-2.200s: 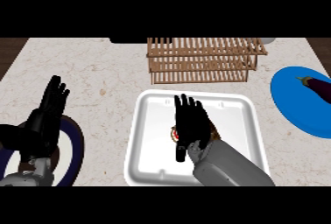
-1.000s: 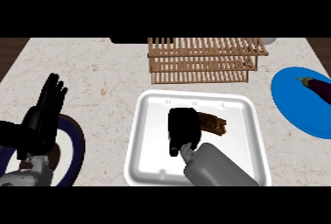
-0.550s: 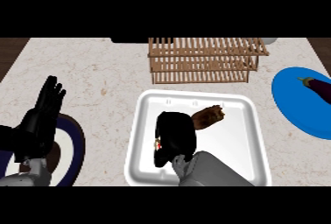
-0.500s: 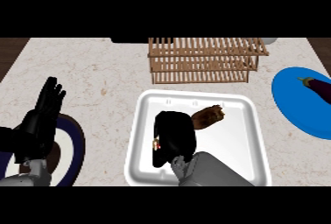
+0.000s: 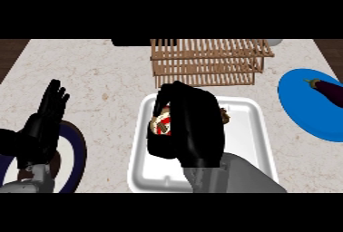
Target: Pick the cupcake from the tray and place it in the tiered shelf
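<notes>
the right hand (image 5: 191, 129) sits over the white tray (image 5: 251, 136), its fingers curled down and around the cupcake (image 5: 163, 124), so the hand is closed on it. only a slice of the cupcake shows, pale frosting with red bits at the hand's 9 o'clock side (the brown edge peeking out at about 3 o'clock is a separate item on the tray); the rest is hidden under the black palm. whether it has left the tray floor or rests on it, i cannot tell. the wrap-around hold makes sense: a soft round cake needs fingers on both sides to carry without tipping.

the tiered shelf (image 5: 208, 61), made of wooden slats, stands at 12 o'clock from the tray, just beyond its far rim, so the carry should be short and straight ahead, with some lift to clear the rim and reach a tier.

the left hand (image 5: 46, 118) rests open, fingers straight, at 9 o'clock, above a dark blue plate (image 5: 75, 147). a blue plate (image 5: 305, 106) with an eggplant (image 5: 325, 89) lies at 3 o'clock, well apart from the route.
</notes>
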Tool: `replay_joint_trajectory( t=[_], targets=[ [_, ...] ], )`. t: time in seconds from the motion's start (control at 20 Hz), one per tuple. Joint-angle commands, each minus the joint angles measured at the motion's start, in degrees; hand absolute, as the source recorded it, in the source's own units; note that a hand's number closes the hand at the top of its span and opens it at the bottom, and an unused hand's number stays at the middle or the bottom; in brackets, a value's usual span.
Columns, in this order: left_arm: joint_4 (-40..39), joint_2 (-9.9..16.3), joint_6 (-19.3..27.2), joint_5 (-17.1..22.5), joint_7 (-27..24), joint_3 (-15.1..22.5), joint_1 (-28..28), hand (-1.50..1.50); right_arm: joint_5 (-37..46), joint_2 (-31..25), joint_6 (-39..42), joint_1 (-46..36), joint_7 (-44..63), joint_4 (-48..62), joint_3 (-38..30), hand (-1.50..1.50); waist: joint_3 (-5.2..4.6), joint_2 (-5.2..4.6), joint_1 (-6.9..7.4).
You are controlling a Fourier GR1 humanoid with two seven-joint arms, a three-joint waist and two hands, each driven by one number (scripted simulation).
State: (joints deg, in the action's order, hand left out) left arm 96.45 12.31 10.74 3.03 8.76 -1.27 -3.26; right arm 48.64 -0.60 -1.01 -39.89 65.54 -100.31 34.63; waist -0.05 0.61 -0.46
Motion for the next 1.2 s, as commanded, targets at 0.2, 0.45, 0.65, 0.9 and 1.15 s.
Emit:
replay_joint_trajectory(
  t=[0.2,0.45,0.65,0.9,1.15],
  targets=[
    [-0.01,-2.08,0.5,-1.4,-2.4,1.52,2.74,0.0,7.12,0.57,9.15,-8.78,14.09,-5.28,-9.6,1.5,-0.03,-0.11,-0.05],
    [-1.28,0.23,-1.35,-0.23,-2.57,-1.21,1.28,0.0,8.03,-0.4,9.01,-6.57,7.38,-3.63,-15.29,1.5,0.01,-0.47,0.37],
    [1.22,-1.88,0.74,-2.07,0.42,1.01,0.04,0.0,9.57,-0.09,7.12,-9.0,2.74,2.42,-20.45,1.5,0.03,-0.56,0.74],
    [2.95,-0.05,-1.26,-0.14,2.9,-1.25,-1.28,0.0,9.95,-1.07,-0.31,-5.31,-6.12,7.59,-25.78,1.5,0.06,-0.64,0.79],
    [-0.32,-2.17,-0.6,-2.63,0.46,0.37,-1.68,0.0,8.9,-1.93,-6.44,-6.58,-15.53,17.54,-30.07,1.5,0.06,-0.72,0.84]
  ],
)
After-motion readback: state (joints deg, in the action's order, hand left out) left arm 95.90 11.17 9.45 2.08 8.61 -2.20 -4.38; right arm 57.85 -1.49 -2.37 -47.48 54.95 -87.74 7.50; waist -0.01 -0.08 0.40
